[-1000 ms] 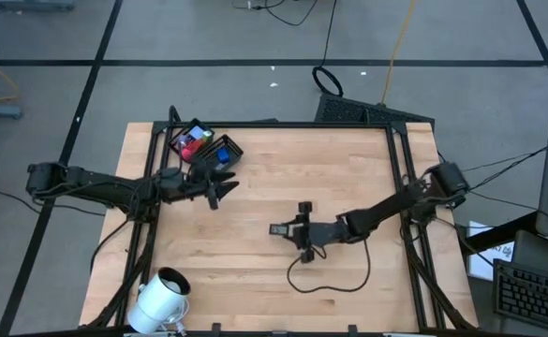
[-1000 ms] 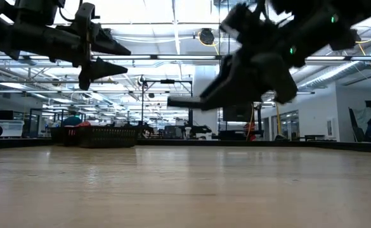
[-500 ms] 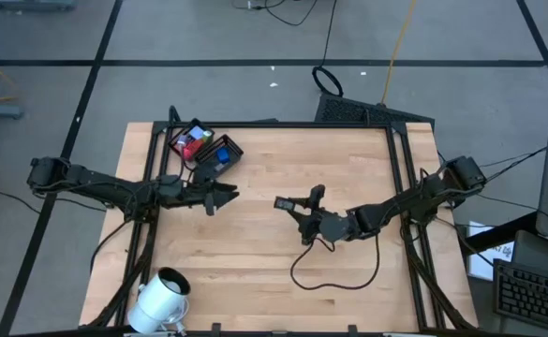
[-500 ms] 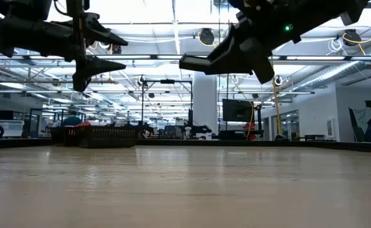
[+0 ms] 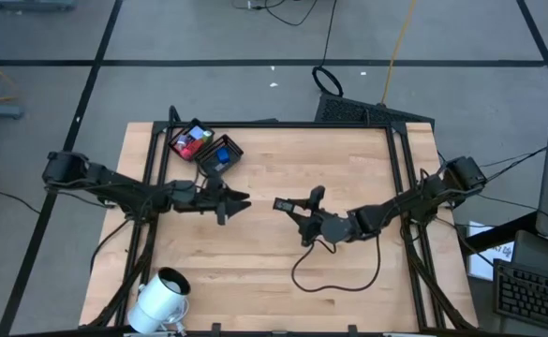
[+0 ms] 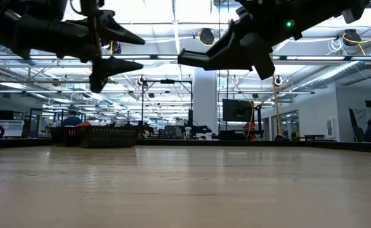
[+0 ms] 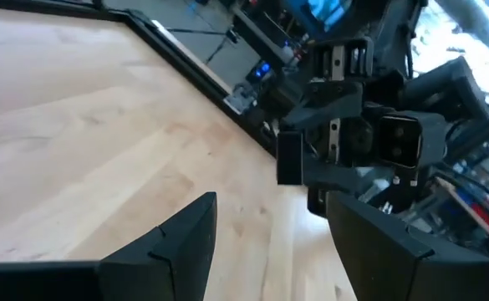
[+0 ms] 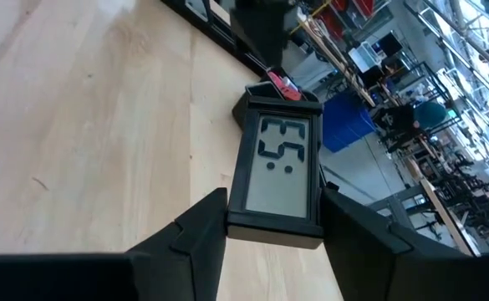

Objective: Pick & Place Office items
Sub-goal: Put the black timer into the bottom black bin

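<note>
A small black clock with a grey number display (image 8: 277, 167) is held above the middle of the table by my right gripper (image 5: 292, 206), which is shut on it. In the high view the clock (image 5: 284, 203) points toward the table's left. My left gripper (image 5: 241, 199) hovers just left of it, level and open, with nothing between its fingers; its wrist view shows the clock (image 7: 289, 159) straight ahead. Red (image 5: 189, 140) and blue (image 5: 222, 153) office items lie in the black tray (image 5: 208, 161) at the far left. My right gripper pinches the clock between its two fingers (image 8: 196, 230), on the two long side edges at the end nearest the wrist (image 8: 237, 219). The fingers come level from the table's right and lie along the clock. It is lifted clear and sticks out past the fingertips.
A large white cylinder (image 5: 161, 298) lies at the near left corner. A thin black cord (image 5: 334, 273) loops on the wood under the right arm. A black frame (image 5: 400, 150) borders the tabletop. In the low view the tray (image 6: 109, 136) stands far back on the left.
My right gripper has risen with the clock, rolled about its own line and drawn a little toward the far edge, then held still. My left gripper has moved toward the table's right, away from the tray and closer to the clock, rolling slightly and staying open.
</note>
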Available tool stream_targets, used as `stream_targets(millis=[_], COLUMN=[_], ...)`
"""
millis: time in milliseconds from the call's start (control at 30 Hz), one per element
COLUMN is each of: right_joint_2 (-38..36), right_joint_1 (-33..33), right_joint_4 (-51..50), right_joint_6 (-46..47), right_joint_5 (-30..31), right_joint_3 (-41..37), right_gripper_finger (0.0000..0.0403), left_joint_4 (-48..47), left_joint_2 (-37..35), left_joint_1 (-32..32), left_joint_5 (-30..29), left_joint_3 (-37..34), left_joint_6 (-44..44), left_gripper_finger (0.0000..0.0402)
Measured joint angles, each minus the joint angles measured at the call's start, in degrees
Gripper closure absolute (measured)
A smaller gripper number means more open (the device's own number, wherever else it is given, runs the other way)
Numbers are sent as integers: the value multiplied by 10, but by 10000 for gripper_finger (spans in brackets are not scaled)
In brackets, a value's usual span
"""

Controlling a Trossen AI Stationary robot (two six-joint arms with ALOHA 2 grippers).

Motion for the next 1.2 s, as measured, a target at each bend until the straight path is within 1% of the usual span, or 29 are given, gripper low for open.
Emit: stream_targets(millis=[233, 400, 567, 700, 867, 1200], right_joint_2=[0, 0, 0, 0, 0, 0], right_joint_1=[3, 5, 10, 10, 10, 10], right_joint_4=[0, 0, 0, 5, 8, 14], right_joint_6=[-2, -2, -3, -2, -3, -2], right_joint_5=[0, 0, 0, 0, 0, 0], right_joint_3=[0, 0, 0, 0, 0, 1], right_gripper_finger=[236, 236, 236, 236, 236, 236], left_joint_4=[0, -1, -5, -8, -6, -6], left_joint_2=[81, 130, 166, 188, 210, 219], left_joint_1=[0, 0, 2, 2, 1, 2], left_joint_5=[25, 26, 26, 28, 55, 54], left_joint_3=[73, 119, 146, 165, 186, 193], left_joint_6=[38, 67, 75, 74, 71, 70], left_gripper_finger=[174, 174, 174, 174, 174, 174])
